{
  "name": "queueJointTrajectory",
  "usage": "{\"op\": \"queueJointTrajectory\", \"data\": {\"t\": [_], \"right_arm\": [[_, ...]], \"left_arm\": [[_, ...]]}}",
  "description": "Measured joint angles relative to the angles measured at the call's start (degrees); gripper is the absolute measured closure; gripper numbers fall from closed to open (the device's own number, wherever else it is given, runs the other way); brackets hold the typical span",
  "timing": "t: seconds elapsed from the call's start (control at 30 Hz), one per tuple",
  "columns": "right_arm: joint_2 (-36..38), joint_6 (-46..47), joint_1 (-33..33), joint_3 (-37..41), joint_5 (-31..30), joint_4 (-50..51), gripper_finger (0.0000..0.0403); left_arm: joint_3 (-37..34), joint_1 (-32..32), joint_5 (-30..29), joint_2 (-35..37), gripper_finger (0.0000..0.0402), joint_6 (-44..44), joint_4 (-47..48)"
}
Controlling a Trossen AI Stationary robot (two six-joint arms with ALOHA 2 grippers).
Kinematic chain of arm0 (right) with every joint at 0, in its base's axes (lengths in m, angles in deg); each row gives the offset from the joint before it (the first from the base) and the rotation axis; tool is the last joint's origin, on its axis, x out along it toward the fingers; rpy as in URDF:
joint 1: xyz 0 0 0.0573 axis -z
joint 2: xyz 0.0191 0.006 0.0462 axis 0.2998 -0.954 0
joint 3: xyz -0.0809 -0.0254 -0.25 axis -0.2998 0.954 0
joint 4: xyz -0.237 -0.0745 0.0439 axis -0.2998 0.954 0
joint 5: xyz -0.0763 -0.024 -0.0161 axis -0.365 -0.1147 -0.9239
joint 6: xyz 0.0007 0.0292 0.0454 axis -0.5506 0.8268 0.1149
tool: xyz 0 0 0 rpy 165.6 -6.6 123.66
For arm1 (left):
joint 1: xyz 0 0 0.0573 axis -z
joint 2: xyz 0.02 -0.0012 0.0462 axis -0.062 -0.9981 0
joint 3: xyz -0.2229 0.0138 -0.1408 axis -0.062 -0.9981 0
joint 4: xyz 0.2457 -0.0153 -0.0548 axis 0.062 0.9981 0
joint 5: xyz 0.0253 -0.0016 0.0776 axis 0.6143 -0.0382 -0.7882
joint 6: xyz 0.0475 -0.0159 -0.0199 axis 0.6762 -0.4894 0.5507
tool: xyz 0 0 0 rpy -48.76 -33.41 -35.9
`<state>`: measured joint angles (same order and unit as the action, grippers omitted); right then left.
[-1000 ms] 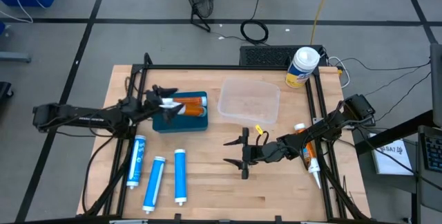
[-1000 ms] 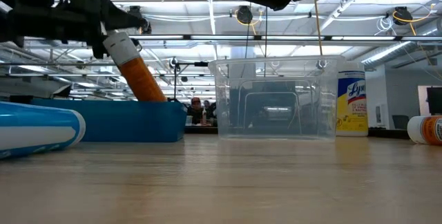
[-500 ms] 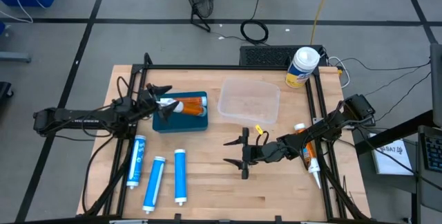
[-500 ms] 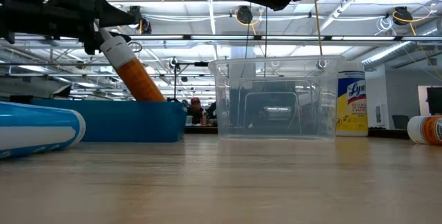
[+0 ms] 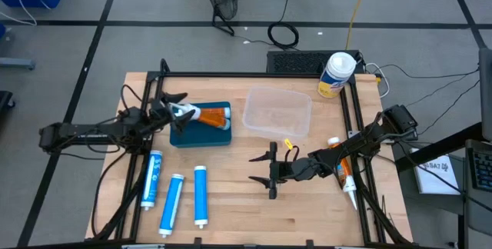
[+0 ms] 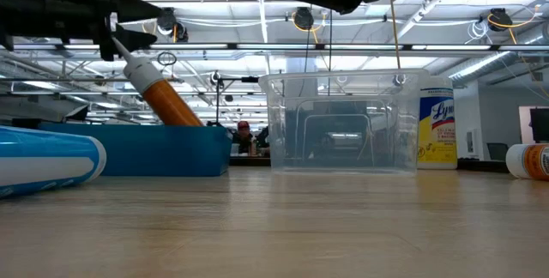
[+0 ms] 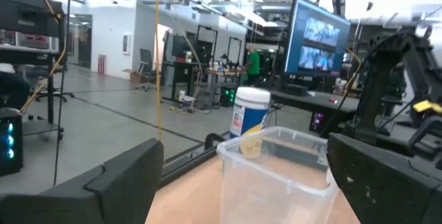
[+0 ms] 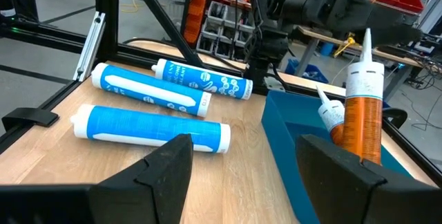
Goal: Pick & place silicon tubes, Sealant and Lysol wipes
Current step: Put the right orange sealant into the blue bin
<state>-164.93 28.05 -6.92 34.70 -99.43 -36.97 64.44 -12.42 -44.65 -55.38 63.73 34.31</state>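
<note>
An orange sealant tube (image 5: 211,114) leans in the blue bin (image 5: 201,134), its base down in the bin and its white nozzle (image 6: 129,57) raised toward the table's left. My left gripper (image 5: 178,107) is open at the nozzle's tip; the left wrist view shows nothing between its fingers. A second white nozzle (image 8: 329,113) shows in the bin. Three blue tubes (image 5: 172,202) lie on the table at the near left. The Lysol wipes (image 5: 337,74) stand upright at the far right corner. My right gripper (image 5: 271,173) is open and empty over the table's middle. My left gripper stands open around the tip of the orange tube's nozzle (image 6: 117,45). I cannot tell whether a finger touches it.
A clear plastic tub (image 5: 277,113) stands right of the blue bin. Another orange nozzle tube (image 5: 341,169) lies by the right frame rail. Black frame rails run along the table's edges. Bare wood lies between the blue tubes and my right gripper.
My left gripper has drawn back toward the table's left edge, along the orange tube toward its nozzle tip. The tube has tipped lower in the blue bin, and more of its white nozzle shows.
</note>
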Motion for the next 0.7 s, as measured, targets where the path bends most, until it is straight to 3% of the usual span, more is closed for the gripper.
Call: {"op": "queueJointTrajectory", "data": {"t": [0.33,0.7], "right_arm": [[0.00,0.37,0.00,0.00,-0.01,0.02,0.0165],[0.00,0.39,0.00,0.01,-0.01,0.10,0.0165]], "left_arm": [[0.00,0.02,0.34,2.68,0.0005,-1.04,1.60],[0.00,0.04,9.53,7.20,0.0004,-1.97,1.43]]}}
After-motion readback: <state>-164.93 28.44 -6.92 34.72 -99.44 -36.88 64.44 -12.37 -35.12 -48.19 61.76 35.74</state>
